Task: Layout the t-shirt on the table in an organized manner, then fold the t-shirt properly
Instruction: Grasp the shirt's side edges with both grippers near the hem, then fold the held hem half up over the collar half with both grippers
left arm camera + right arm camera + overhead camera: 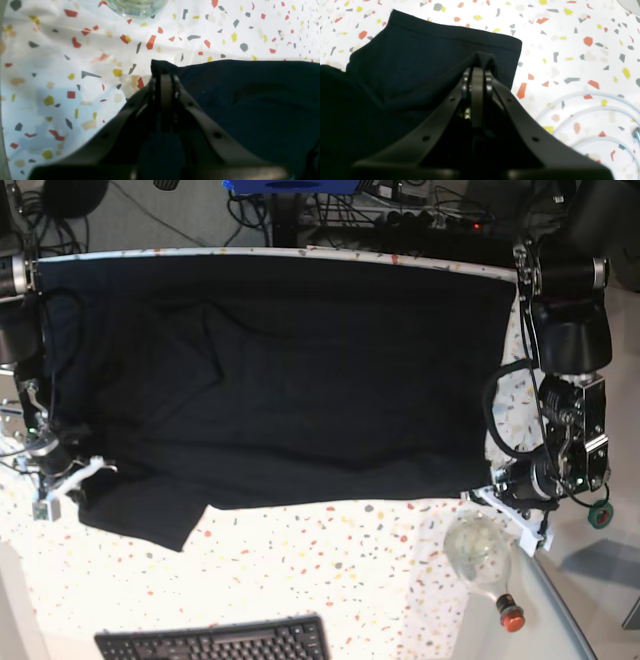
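T-shirt (290,380) edges sit pinched, apparently, in left gripper (166,75) and right gripper (477,68).

Keyboard (215,642) cut by bottom edge; bottle (136,7) cropped at top.

both arms low at opposite sides of the base view. left gripper (163,71) jaws pressed together, a pinch of black cloth between the fingertips; its arm (565,380) hangs down the view's right edge, wrist turned inward. right gripper (477,66) likewise closed tight on a fold of black cloth; its arm (25,370) drops along the view's left edge.
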`<action>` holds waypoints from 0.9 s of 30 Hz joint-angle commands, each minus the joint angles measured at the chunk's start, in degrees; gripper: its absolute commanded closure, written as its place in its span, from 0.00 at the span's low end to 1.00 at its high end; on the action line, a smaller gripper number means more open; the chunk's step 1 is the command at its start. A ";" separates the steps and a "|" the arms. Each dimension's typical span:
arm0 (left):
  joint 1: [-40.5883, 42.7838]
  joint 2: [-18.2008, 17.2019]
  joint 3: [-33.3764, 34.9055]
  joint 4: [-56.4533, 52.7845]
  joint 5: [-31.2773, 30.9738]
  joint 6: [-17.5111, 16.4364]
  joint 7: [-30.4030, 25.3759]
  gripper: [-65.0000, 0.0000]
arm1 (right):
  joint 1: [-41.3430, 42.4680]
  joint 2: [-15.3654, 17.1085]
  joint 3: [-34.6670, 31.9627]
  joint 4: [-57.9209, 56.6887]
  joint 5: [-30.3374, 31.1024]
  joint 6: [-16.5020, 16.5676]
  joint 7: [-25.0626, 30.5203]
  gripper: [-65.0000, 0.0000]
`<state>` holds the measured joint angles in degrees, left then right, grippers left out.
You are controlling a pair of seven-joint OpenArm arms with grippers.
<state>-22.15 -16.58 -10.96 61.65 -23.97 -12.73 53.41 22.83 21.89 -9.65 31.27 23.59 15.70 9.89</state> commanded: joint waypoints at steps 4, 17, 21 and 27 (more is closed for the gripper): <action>2.15 -0.96 -0.42 7.93 -0.52 -0.76 3.34 1.00 | 1.30 1.89 0.46 0.78 0.45 4.74 1.58 1.00; 14.28 -3.07 -0.51 20.86 -0.52 -2.78 7.91 1.00 | -2.83 3.74 0.64 0.95 0.89 6.49 0.97 1.00; 15.25 -4.12 -0.51 21.03 -0.52 -2.78 7.91 1.00 | -3.71 5.06 1.87 3.41 1.06 6.49 -4.40 1.00; 15.69 -4.04 -5.35 20.77 -0.52 -3.58 7.91 1.00 | -10.57 4.97 14.00 19.50 0.80 6.58 -15.47 1.00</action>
<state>-5.52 -19.40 -15.99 81.60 -24.69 -16.29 62.06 10.72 25.76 3.97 49.91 23.64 22.13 -7.97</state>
